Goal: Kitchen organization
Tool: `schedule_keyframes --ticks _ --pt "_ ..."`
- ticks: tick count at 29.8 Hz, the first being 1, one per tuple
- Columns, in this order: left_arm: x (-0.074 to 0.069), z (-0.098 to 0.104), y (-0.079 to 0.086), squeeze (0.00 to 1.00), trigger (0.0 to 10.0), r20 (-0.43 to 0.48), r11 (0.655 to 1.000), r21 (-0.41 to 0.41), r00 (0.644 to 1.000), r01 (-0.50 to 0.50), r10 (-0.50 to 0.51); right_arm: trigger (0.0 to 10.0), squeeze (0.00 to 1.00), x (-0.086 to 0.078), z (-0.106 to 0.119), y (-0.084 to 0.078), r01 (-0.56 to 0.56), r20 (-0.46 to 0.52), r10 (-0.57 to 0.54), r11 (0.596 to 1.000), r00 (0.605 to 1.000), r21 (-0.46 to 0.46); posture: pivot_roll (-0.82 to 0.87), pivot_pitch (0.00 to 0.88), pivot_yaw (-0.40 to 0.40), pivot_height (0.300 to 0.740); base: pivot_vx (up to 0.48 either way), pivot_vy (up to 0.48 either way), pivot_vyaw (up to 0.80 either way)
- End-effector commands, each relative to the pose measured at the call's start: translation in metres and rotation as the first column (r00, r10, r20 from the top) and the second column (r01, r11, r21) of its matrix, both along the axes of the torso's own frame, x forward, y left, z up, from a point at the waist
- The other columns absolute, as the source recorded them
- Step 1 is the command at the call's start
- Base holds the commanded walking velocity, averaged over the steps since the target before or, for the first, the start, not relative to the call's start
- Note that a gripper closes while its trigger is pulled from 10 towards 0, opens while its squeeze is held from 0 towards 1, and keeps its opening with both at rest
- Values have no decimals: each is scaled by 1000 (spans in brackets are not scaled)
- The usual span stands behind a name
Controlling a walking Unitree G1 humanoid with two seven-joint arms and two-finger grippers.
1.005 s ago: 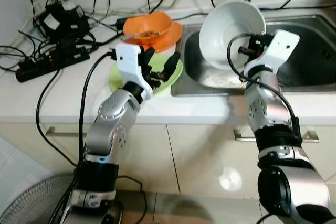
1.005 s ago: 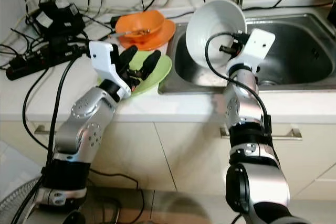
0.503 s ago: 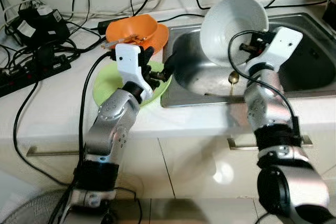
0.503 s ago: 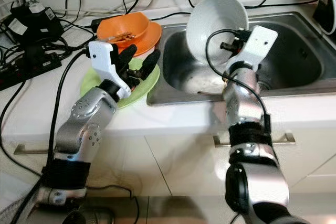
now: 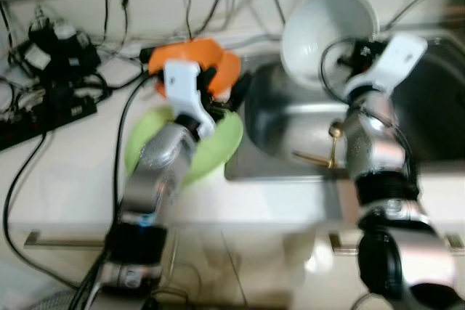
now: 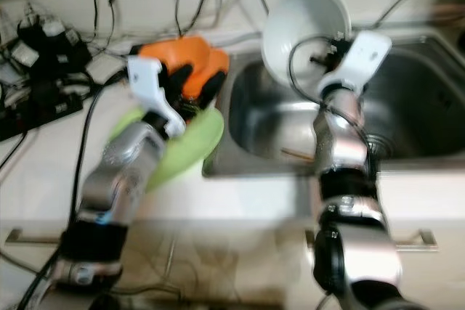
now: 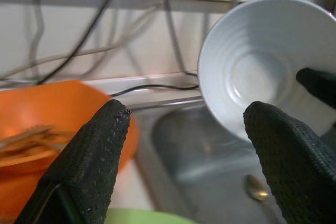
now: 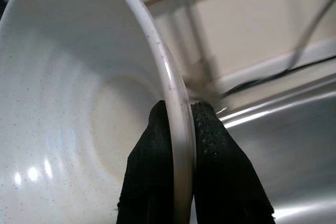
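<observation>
Your right gripper (image 8: 178, 129) pinches the white bowl (image 6: 301, 30) by its rim, tilted above the sink (image 6: 407, 117). Keep that pinch firm, move slowly. Left gripper (image 7: 184, 145) is spread wide and empty over the green plate (image 5: 218, 147); keep it clear.

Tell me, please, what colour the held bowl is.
White bowl, clearest in the right wrist view.

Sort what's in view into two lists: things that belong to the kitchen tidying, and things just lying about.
Part of the job:
white bowl, pinched at its rim by the right gripper
orange bowl
green plate, under the open left gripper
spoon in the sink

Lying about:
power strip
cables
</observation>
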State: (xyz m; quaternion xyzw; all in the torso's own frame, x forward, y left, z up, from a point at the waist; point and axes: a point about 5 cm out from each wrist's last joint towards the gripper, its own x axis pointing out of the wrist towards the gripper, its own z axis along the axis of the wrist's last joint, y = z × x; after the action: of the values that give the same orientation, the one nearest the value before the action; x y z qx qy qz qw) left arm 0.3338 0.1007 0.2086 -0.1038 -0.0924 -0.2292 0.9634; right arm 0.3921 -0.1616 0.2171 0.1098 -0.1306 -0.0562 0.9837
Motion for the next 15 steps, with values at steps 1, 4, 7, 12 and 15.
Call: schedule_keyframes --ticks 1,4,7,12,15 --pt "-1 1 -2 0 10000 4 1000 -3 1000 2 -2 0 0 0 12 -5 14 41 -14 1000 999 -9 -57 0 151 740 0 0 0" --pt "-1 0 -3 0 10000 -4 1000 -5 1000 -1 1 0 0 1 10 -5 12 22 -12 1000 1000 -24 -58 0 151 740 0 0 0" --pt "1 -7 0 0 10000 -40 999 -10 999 -36 36 0 0 5 3 -7 -4 -47 0 996 999 -88 -58 0 148 740 0 0 0" --pt "5 -18 14 0 10000 -89 989 -54 987 -135 130 0 0 7 -5 -11 -41 -116 21 985 993 -169 -62 2 134 740 0 0 0" --pt "6 -20 17 0 10000 -97 986 -58 984 -155 149 0 0 8 -4 -13 -41 -115 20 982 993 -183 -64 2 127 740 0 0 0"
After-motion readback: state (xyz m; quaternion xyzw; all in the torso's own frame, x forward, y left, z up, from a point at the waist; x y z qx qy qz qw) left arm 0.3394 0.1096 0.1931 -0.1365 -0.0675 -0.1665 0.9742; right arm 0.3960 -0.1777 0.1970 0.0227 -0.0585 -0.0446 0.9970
